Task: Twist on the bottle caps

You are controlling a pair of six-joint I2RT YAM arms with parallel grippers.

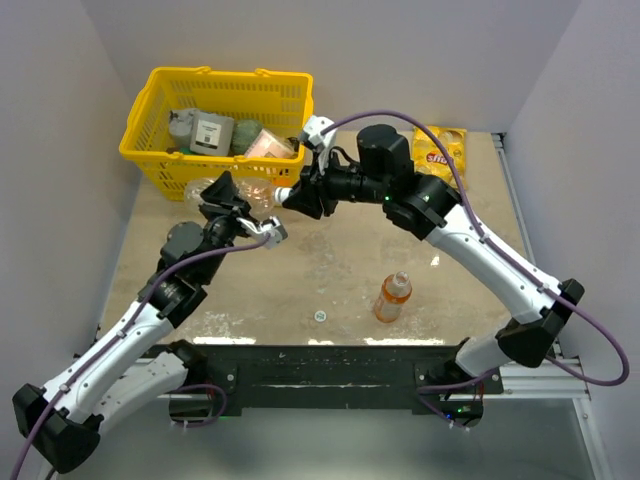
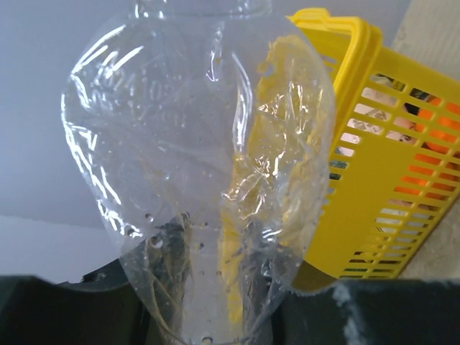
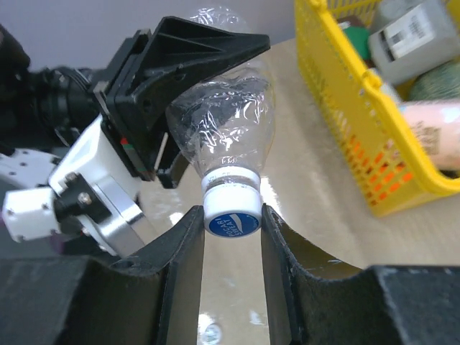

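- Across the whole top view lies a pale, scuffed table (image 1: pixel 330 255), with both arms reaching from its near edge towards the back left
- At the table's back left corner stands a yellow basket (image 1: pixel 205 165) with boxes and packets inside
- Just in front of the basket, the left gripper (image 1: pixel 232 200) is clamped round the body of a clear bottle (image 3: pixel 226 122); its black fingers (image 3: pixel 190 65) press into the crumpled plastic
- The clear bottle is held off the table between the two grippers, neck pointing towards the right arm; in the left wrist view its body fills most of the picture, with the basket just behind
- The right gripper (image 3: pixel 231 215) meets the bottle's neck end-on, its two fingers drawn in until they touch either side of the white cap (image 3: pixel 231 221)
- The white cap with a blue top sits on the neck, just past a white collar; whether it is screwed fully down cannot be told
- An orange bottle (image 1: pixel 392 297) stands upright near the table's front centre, well apart from both grippers; whether it is capped cannot be told
- A yellow packet (image 1: pixel 441 150) lies at the back right, behind the right arm
- A loose cap (image 1: pixel 319 316), small and round, lies on the table left of the orange bottle, near the front edge
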